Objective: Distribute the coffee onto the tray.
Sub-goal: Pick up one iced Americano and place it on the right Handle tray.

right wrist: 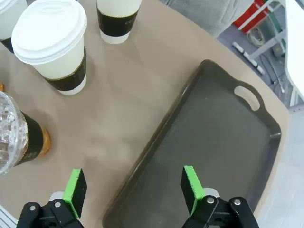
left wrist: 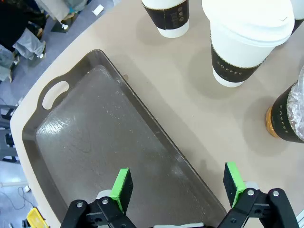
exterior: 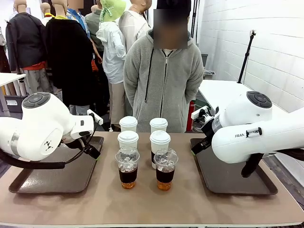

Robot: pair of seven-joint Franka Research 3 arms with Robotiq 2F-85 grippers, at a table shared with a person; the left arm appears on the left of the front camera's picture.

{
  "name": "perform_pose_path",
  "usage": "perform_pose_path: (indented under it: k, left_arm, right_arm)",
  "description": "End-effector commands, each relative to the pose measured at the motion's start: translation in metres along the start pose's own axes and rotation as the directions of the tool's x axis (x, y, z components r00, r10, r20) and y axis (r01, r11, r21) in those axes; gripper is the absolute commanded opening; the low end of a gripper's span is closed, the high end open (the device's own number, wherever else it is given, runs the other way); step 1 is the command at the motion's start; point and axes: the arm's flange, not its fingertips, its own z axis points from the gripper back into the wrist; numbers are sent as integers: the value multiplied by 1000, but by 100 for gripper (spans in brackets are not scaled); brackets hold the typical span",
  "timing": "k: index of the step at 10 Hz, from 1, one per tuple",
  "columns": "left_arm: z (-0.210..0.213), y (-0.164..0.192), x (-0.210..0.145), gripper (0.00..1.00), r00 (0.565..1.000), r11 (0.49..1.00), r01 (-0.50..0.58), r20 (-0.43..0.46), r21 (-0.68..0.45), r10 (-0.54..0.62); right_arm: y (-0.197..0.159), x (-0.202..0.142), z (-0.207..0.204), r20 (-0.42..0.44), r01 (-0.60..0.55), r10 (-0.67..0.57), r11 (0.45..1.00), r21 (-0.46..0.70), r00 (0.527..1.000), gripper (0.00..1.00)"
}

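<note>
In the middle of the front frame, six cups stand on the tan tabletop (exterior: pixel 190 206) in three rows of two. The white paper cups with white lids and dark sleeves (exterior: pixel 128 138) fill the two back rows, and the clear dome-lidded plastic cups of dark iced coffee (exterior: pixel 128 167) stand in front. They sit between the dark brown left tray (exterior: pixel 42 183) and the dark brown right tray (exterior: pixel 232 183) — touching neither. At the bottom of its wrist frame the left gripper (left wrist: pixel 178 183) hangs with pads spread wide across its tray's rim, gripping nothing — the right gripper (right wrist: pixel 133 187) likewise. A person in a grey hoodie (exterior: pixel 164 85) stands at upper centre.
</note>
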Motion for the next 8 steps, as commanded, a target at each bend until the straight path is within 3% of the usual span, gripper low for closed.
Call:
perform_pose_path:
  k: [1, 6, 8]
  left_arm:
    - [4, 0, 0, 100, 1000, 1000, -2, -9, 0, 2]
    - [12, -1, 8, 100, 1000, 1000, 9, 20, 10, -10]
    - [39, 8, 21, 100, 996, 999, -17, 86, -48, 22]
  right_arm:
    - [0, 0, 1, -1, -2, 2, 1000, -4, 1000, 100]
    - [-5, 6, 8, 32, 10, -10, 1000, 23, 999, 100]
    - [-24, 14, 33, 111, 44, -62, 986, 159, 992, 100]
